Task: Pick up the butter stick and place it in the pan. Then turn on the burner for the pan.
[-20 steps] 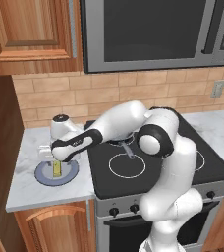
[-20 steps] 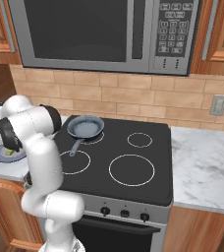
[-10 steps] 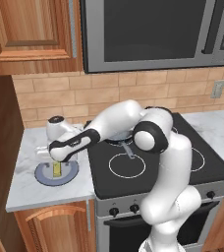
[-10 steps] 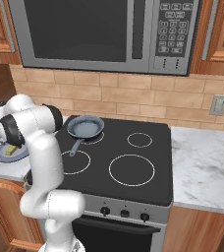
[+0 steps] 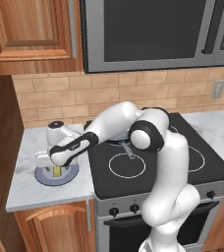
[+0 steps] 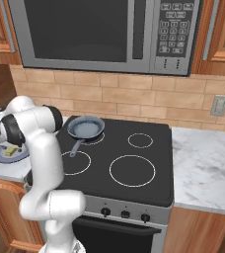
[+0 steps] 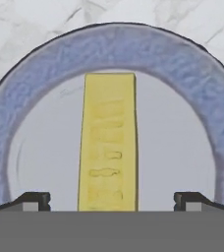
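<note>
Pale yellow butter stick (image 7: 108,142) lies flat on a blue-grey plate (image 7: 133,47), lengthwise between the 2 dark fingertips (image 7: 33,201). Gripper (image 7: 111,203) is open, jaws wide on either side of the stick, not touching it. Plate (image 5: 41,176) sits on the marble counter (image 5: 23,192) left of the black cooktop (image 6: 151,170). Gripper (image 5: 56,166) hangs low over the plate, arm stretched left. Pan (image 6: 86,128) rests on the rear left ring, handle pointing forward, well apart from the stick (image 5: 57,172).
</note>
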